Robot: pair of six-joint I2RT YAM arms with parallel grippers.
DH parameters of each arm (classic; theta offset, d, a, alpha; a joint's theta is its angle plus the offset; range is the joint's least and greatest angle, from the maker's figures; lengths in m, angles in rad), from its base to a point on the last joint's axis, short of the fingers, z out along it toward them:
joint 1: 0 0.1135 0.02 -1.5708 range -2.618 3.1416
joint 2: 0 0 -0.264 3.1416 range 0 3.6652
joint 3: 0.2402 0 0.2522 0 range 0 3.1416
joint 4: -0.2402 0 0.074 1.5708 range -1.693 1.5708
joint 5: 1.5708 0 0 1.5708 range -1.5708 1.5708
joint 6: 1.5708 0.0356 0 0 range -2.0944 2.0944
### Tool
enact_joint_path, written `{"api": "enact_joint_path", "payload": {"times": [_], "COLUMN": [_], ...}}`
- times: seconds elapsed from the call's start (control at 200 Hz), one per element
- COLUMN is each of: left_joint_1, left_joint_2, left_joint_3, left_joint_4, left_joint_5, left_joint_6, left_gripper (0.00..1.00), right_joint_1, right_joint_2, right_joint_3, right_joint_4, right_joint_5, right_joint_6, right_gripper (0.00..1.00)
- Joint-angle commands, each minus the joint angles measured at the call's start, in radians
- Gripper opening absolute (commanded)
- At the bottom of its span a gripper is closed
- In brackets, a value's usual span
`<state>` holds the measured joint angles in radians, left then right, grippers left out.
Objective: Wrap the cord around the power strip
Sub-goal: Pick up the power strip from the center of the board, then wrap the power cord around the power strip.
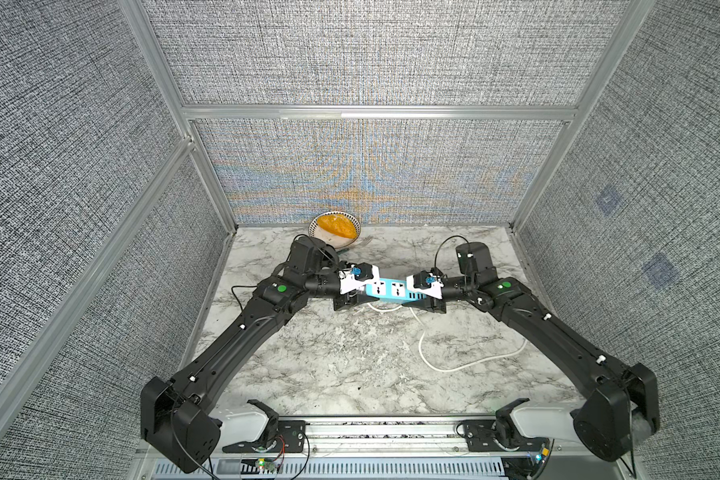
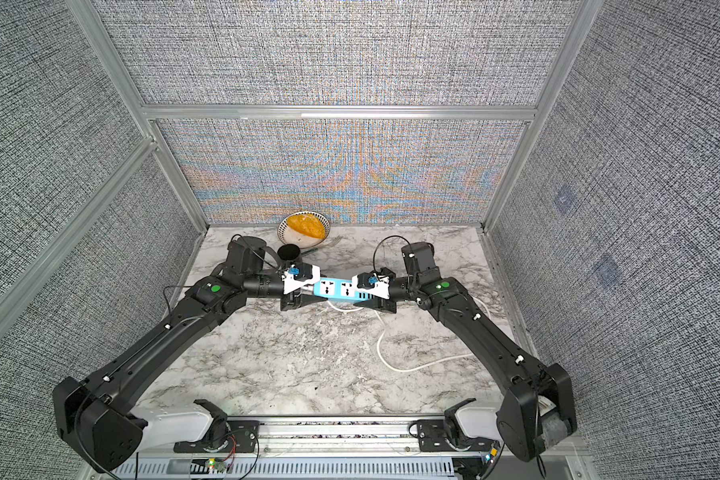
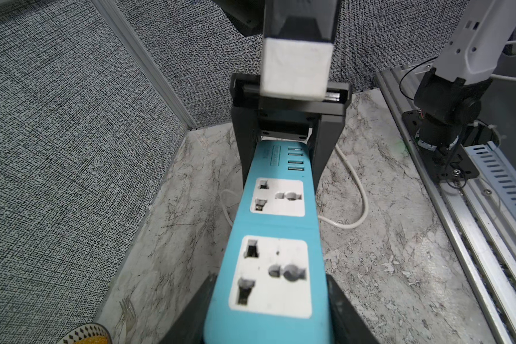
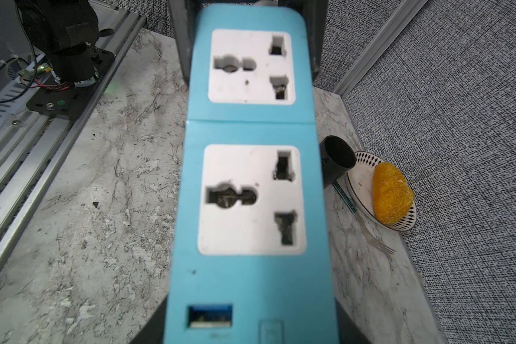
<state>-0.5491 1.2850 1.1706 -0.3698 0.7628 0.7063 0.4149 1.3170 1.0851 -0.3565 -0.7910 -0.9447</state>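
- Left gripper (image 1: 361, 291), black-fingered on a white body, is clamped on one short end of the small light-blue rectangular plastic power strip (image 1: 391, 289). In the left wrist view its dark fingers (image 3: 191, 312) press the strip's two long sides.
- Right gripper (image 1: 419, 293) is closed tight on the opposite end, the one with the row of USB ports. In the left wrist view its fingers (image 3: 322, 155) flank that end.
- Between the two grippers the strip is held level above the bench, socket faces up. It sits in the middle of the workspace, a little toward the back wall. Both white sockets show plainly in the right wrist view (image 4: 251, 178).
- Beneath the strip, the long thick white cord (image 1: 420, 347) lies loose on the grey-veined marble bench (image 1: 329, 365). A short bend shows just under the strip.
- From there the cord runs toward the front in a wide curve, then swings out toward the right arm, where it passes from sight. No turn of it goes around the strip.
- Near the back wall, behind the left arm, a white plate with a patterned rim (image 1: 319, 233) carries a piece of orange food (image 1: 338, 225).
- A black cylindrical cup (image 2: 288, 252) stands just beside the plate.
- A metal fork (image 4: 376, 238) lies on the bench by the plate.
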Motion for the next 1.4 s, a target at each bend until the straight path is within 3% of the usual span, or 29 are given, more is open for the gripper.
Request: {"api": "enact_joint_path", "payload": {"times": [0.0, 0.05, 0.105, 0.16, 0.215, 0.23, 0.315, 0.415, 0.515, 0.711, 0.821, 0.951, 1.191, 1.391], "left_joint_1": [-0.001, 0.000, 0.000, -0.001, -0.001, 0.001, 0.012, 0.054, 0.124, 0.206, 0.226, 0.253, 0.255, 0.253], "left_joint_2": [0.009, 0.013, 0.012, 0.001, -0.019, -0.027, -0.069, -0.103, -0.126, -0.114, -0.052, 0.064, 0.296, 0.430], "left_joint_3": [0.012, 0.009, 0.004, -0.011, -0.026, -0.034, -0.081, -0.118, -0.167, -0.331, -0.372, -0.370, -0.272, -0.279], "left_joint_4": [0.063, 0.066, 0.080, 0.119, 0.175, 0.195, 0.302, 0.351, 0.396, 0.653, 0.789, 0.984, 1.178, 1.413], "left_joint_5": [-0.015, -0.030, -0.052, -0.091, -0.168, -0.188, -0.296, -0.347, -0.317, -0.325, -0.335, -0.344, -0.183, -0.172], "left_joint_6": [-0.053, -0.059, -0.077, -0.108, -0.159, -0.174, -0.228, -0.266, -0.333, -0.444, -0.457, -0.565, -0.711, -0.846], "left_gripper": [0.04, 0.15, 0.44, 0.65, 0.96, 0.99, 0.99, 1.00, 1.00, 0.99, 0.97, 0.95, 0.85, 0.82], "right_joint_1": [0.000, -0.005, -0.013, -0.024, -0.044, -0.050, -0.084, -0.100, -0.114, -0.122, -0.121, -0.121, -0.117, -0.118], "right_joint_2": [-0.005, -0.008, -0.009, -0.006, -0.002, -0.001, -0.005, -0.018, -0.022, -0.032, -0.038, -0.043, -0.077, -0.077], "right_joint_3": [0.004, -0.003, -0.005, -0.005, -0.007, -0.009, -0.026, -0.046, -0.045, -0.046, -0.041, -0.030, -0.031, -0.007], "right_joint_4": [0.077, 0.096, 0.104, 0.104, 0.107, 0.113, 0.153, 0.196, 0.212, 0.246, 0.243, 0.217, 0.264, 0.298], "right_joint_5": [-0.026, -0.024, -0.027, -0.032, -0.049, -0.055, -0.091, -0.098, -0.119, -0.163, -0.180, -0.186, -0.180, -0.185], "right_joint_6": [0.054, 0.067, 0.074, 0.079, 0.095, 0.103, 0.143, 0.171, 0.197, 0.234, 0.242, 0.244, 0.285, 0.323], "right_gripper": [0.29, 0.26, 0.23, 0.19, 0.14, 0.14, 0.10, 0.08, 0.07, 0.05, 0.05, 0.05, 0.03, 0.03]}}
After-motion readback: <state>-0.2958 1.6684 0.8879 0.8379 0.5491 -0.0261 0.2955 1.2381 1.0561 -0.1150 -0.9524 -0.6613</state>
